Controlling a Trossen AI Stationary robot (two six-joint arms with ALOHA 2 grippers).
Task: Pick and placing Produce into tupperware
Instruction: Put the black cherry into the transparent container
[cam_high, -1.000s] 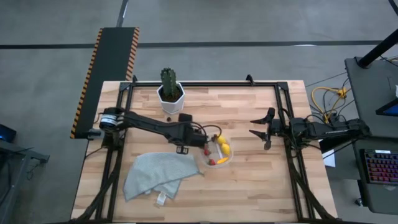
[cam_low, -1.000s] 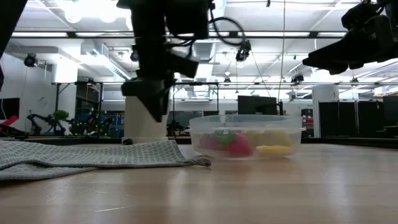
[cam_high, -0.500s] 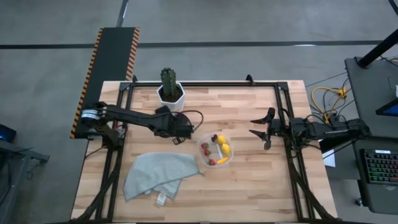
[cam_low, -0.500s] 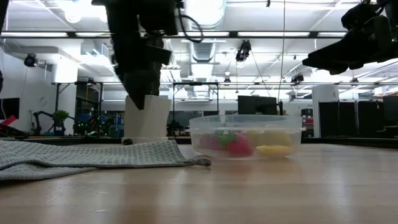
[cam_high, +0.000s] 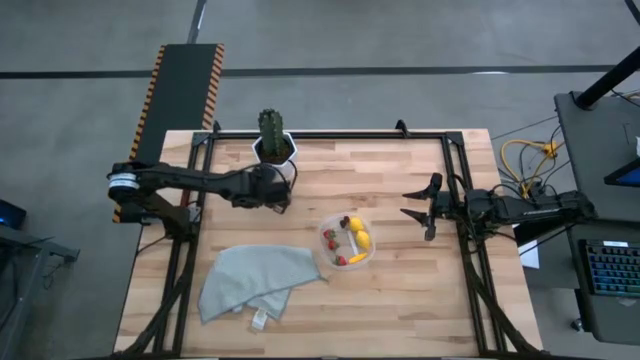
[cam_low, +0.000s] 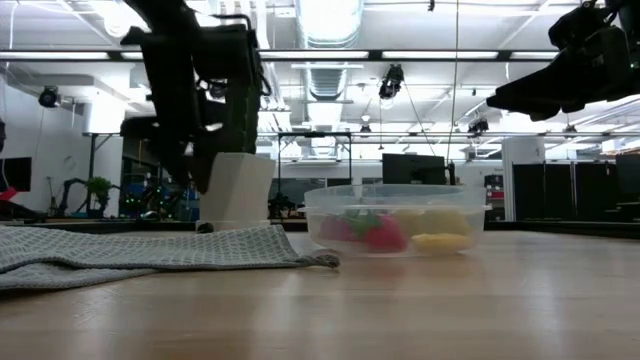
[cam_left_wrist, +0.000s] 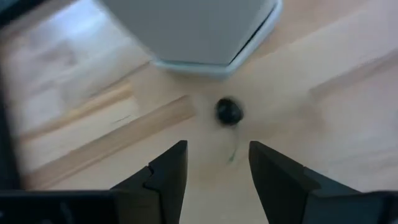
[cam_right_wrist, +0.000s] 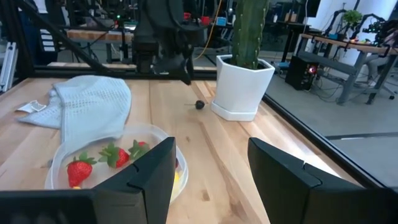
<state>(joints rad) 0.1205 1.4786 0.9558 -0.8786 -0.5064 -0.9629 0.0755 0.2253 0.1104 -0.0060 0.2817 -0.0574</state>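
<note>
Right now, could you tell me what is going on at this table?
The robot is packing produce into a clear tupperware tub, which already holds strawberries and lemons. The left gripper, fingers open and empty, is over by the white cactus pot, lined up on a small dark berry lying on the table beside the pot. The right gripper waits open at the table's right side. A grey cloth lies next to the tub.
</note>
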